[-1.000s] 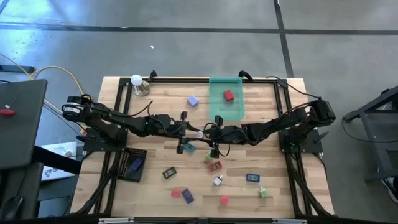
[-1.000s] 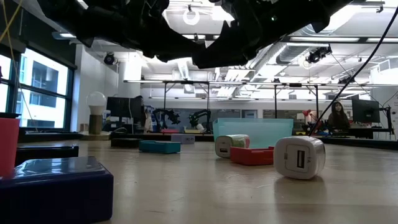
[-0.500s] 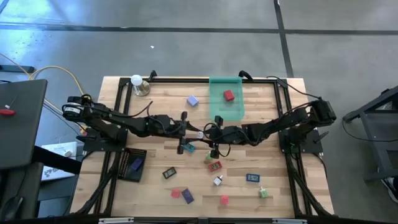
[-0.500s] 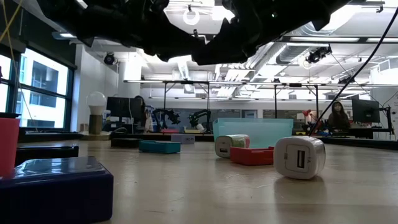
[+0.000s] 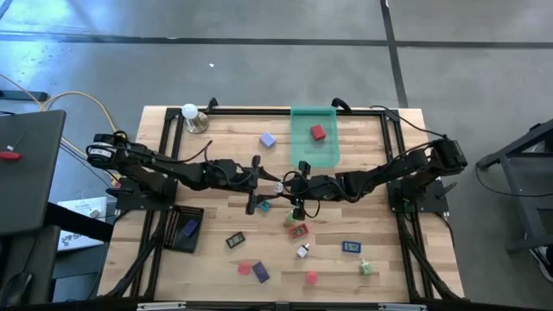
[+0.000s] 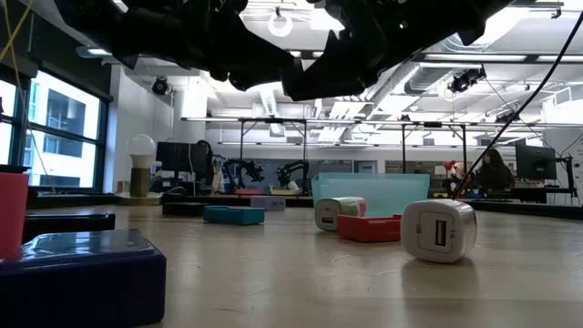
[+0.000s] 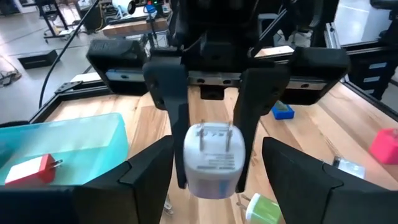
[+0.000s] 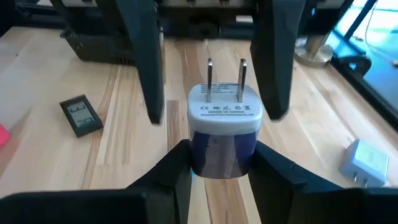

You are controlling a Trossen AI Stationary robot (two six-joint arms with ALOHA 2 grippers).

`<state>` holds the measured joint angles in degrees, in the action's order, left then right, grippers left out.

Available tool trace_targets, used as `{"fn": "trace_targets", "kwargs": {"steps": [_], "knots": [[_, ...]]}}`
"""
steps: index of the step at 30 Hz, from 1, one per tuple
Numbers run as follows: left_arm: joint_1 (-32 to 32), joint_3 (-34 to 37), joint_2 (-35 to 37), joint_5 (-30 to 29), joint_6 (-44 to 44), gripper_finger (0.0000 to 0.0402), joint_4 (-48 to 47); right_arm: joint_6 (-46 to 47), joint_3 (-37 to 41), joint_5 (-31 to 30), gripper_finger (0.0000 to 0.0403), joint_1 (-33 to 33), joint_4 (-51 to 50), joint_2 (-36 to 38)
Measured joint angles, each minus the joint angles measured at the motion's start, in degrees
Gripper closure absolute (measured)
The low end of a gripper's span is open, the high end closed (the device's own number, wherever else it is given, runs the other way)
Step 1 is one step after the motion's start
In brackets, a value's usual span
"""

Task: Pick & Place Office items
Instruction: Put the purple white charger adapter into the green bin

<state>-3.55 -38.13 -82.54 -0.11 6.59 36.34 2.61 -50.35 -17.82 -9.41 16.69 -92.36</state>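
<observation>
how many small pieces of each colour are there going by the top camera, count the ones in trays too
red pieces: 4
purple pieces: 3
green pieces: 2
white pieces: 2, counting the white charger held above the table
teal piece: 1
blue piece: 1
black piece: 1
total: 14, as far as the high view shows

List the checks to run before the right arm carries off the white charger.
1. Right tool clamps the white charger: ok.
2. Left tool is off the charger: ok, its fingers stand apart with a gap on each side.
3. Left tool is out of the way: not ok, its fingers flank the charger.
4. Green tray has room: ok, only a red item lies in it.
5. Charger's height above the table: cannot tell.
</observation>
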Motion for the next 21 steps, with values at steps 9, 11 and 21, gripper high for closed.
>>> {"fn": "trace_targets", "kwargs": {"steps": [9,11,21], "knots": [[0.0,0.0,2.99,0.26,-3.92,0.0162,-0.52,6.92,0.06,-3.0,0.0285,-1.05,-12.24,0.64],[0.0,-0.02,3.46,0.26,-4.34,0.0162,-1.41,8.41,0.07,-4.98,0.0285,-1.24,-15.09,1.84],[2.82,-0.02,3.63,0.58,-13.01,0.0162,-10.71,17.98,0.06,-11.33,0.0285,8.64,-33.99,10.82]]}}
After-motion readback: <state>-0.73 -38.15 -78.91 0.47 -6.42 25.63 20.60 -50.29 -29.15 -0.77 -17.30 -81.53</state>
